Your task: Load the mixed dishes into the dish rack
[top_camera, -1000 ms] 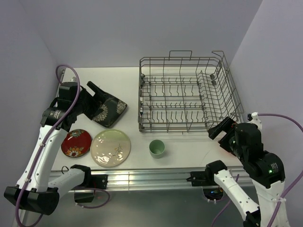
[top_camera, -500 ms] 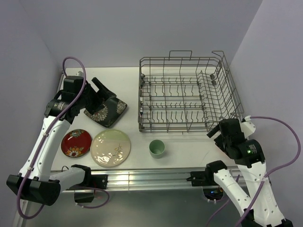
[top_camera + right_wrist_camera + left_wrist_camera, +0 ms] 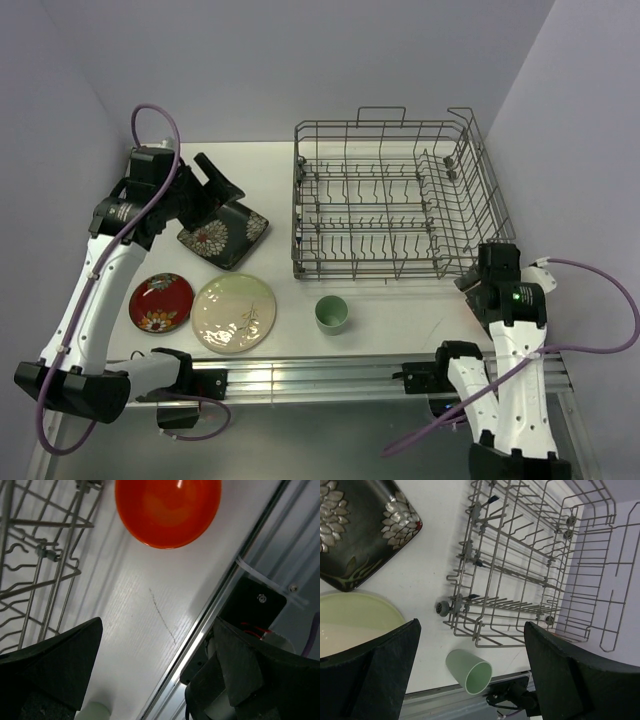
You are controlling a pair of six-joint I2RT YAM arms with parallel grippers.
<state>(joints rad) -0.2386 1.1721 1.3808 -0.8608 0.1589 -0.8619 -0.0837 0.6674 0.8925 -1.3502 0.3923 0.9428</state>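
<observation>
The dish rack (image 3: 395, 200) stands at the back right with no dish in it. The black square floral plate (image 3: 228, 238) lies left of it, and my left gripper (image 3: 222, 182) hangs open above that plate's far edge, holding nothing. In the left wrist view the pale green cup (image 3: 468, 671) shows between the open fingers, far below. The red flowered plate (image 3: 160, 302) and the cream plate (image 3: 234, 312) lie near the front left. The orange bowl (image 3: 167, 510) shows only in the right wrist view, ahead of my open, empty right gripper (image 3: 157, 630).
The table's front metal rail (image 3: 320, 375) runs along the near edge, close under the right gripper. Purple walls close in on the left, back and right. The rack's raised wire handles (image 3: 380, 115) stand above its rim.
The left arm has barely moved and is still over the black plate. The right arm has pulled back toward the front right corner, its gripper now pointing down at the table.
</observation>
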